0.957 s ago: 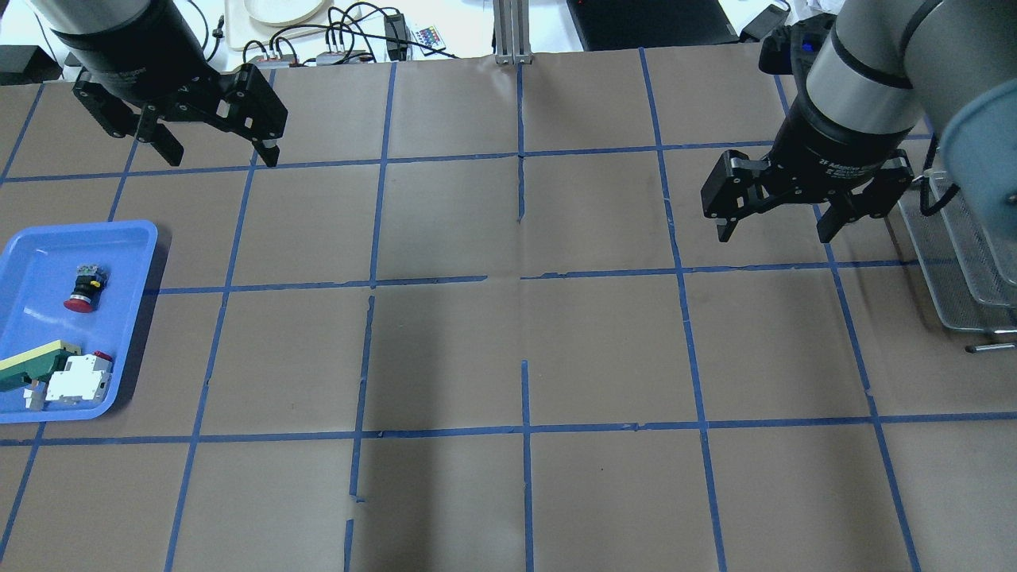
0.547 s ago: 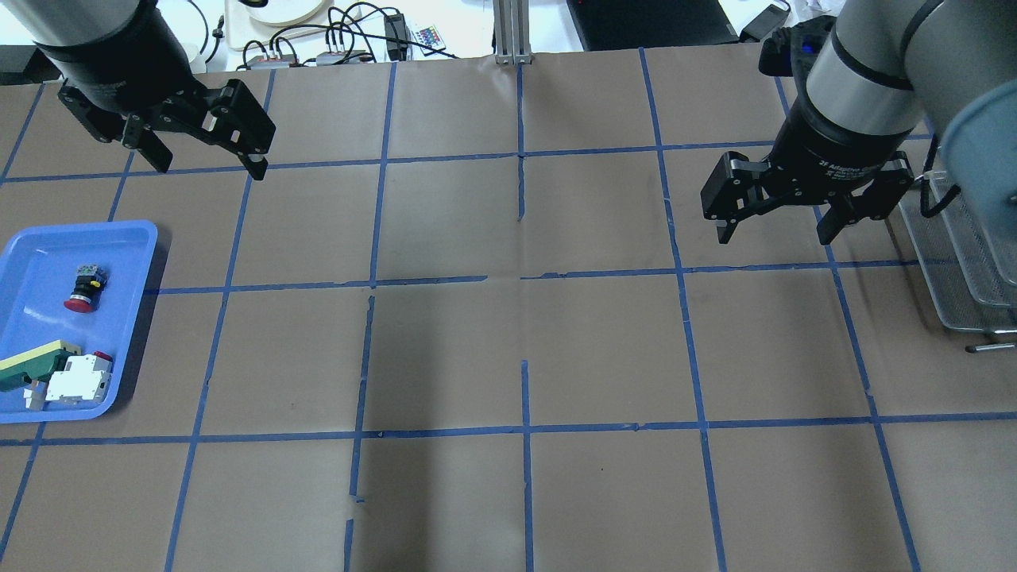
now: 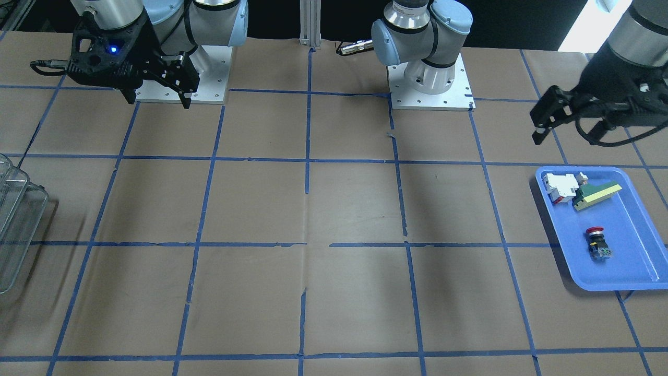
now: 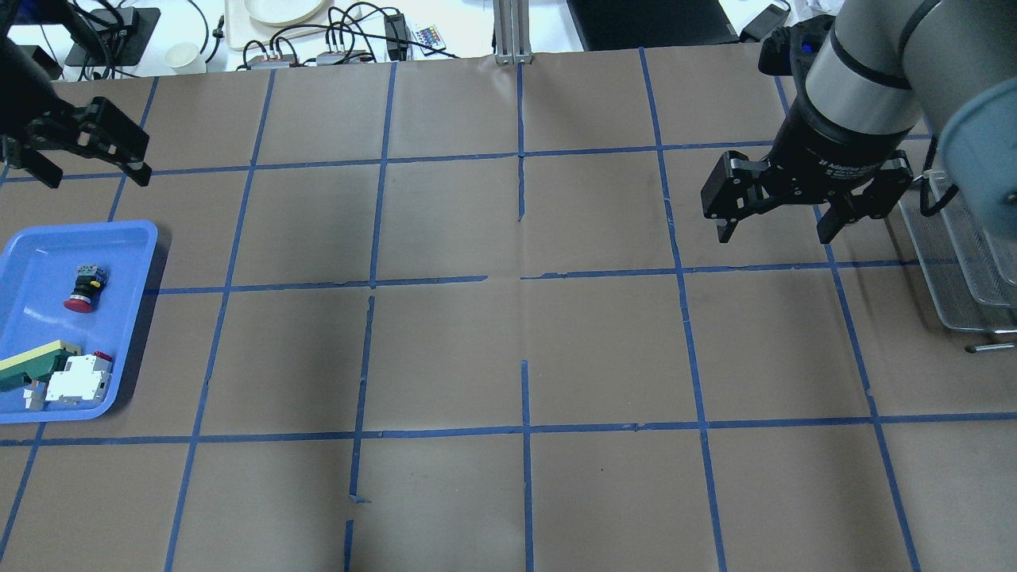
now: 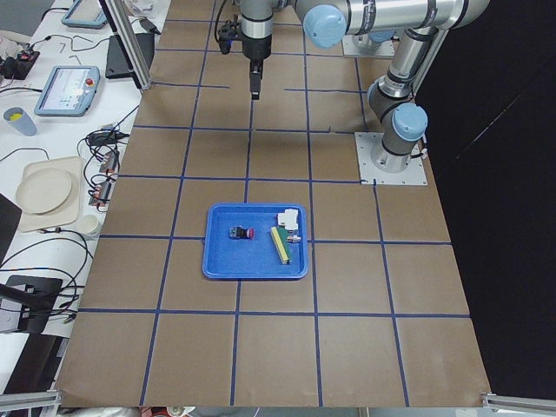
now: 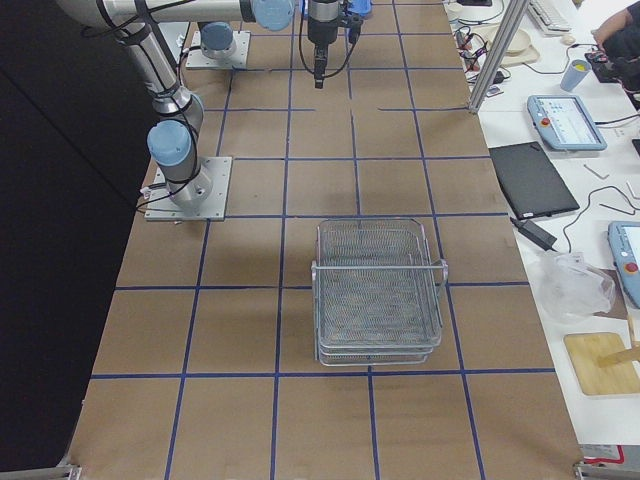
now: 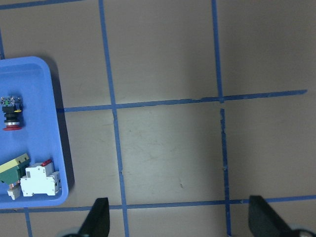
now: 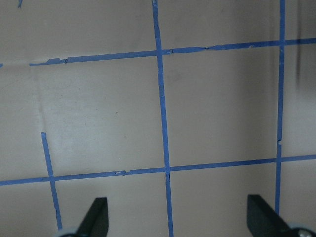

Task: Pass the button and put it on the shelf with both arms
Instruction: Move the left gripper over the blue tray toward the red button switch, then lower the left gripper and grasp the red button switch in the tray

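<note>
Overhead exterior, left pincer [image 4: 94, 176] shifted left toward blue tray [image 4: 36, 262], open, empty, right pincer [image 4: 775, 236] unmoved, open, empty.

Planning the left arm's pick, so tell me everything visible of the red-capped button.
The button is small, with a red mushroom cap, black cylindrical body and bluish-clear terminal block. It lies on its side on the floor of the blue tray, cap toward the robot, apart from the white-and-red block and the green-and-yellow part. Only the tray touches it.
</note>
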`<state>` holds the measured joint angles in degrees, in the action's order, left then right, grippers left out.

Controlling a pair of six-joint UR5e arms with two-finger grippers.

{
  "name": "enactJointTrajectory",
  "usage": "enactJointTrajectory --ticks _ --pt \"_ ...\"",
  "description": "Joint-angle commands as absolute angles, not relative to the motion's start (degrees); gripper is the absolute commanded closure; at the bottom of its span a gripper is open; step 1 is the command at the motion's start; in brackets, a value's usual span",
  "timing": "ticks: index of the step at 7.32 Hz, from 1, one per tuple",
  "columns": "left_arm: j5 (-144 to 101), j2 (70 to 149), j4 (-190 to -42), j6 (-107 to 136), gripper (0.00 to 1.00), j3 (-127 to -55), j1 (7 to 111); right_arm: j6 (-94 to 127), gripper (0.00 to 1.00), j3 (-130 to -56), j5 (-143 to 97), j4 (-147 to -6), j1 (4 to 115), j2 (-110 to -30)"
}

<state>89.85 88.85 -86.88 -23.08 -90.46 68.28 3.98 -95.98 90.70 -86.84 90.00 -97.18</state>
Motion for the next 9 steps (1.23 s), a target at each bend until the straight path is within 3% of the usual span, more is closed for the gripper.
enactJointTrajectory --ticks 1,4,7,9 --pt "84.6 90.6 -75.7 -39.7 0.01 -97.8 57.0 4.0 0.00 -96.0 90.1 -87.4 90.0 -97.2" --pt "72.4 105.8 -61.5 -61.1 0.01 -100.1 41.0 4.0 0.00 -96.0 90.9 -86.8 90.0 -97.3" --pt "70.9 117.5 -44.8 -69.8 0.02 -100.5 39.6 4.0 0.00 -96.0 90.8 -87.0 90.0 -97.2" --pt "69.6 117.7 -42.6 -71.1 0.03 -104.5 39.5 4.0 0.00 -96.0 90.7 -87.3 90.0 -97.2"
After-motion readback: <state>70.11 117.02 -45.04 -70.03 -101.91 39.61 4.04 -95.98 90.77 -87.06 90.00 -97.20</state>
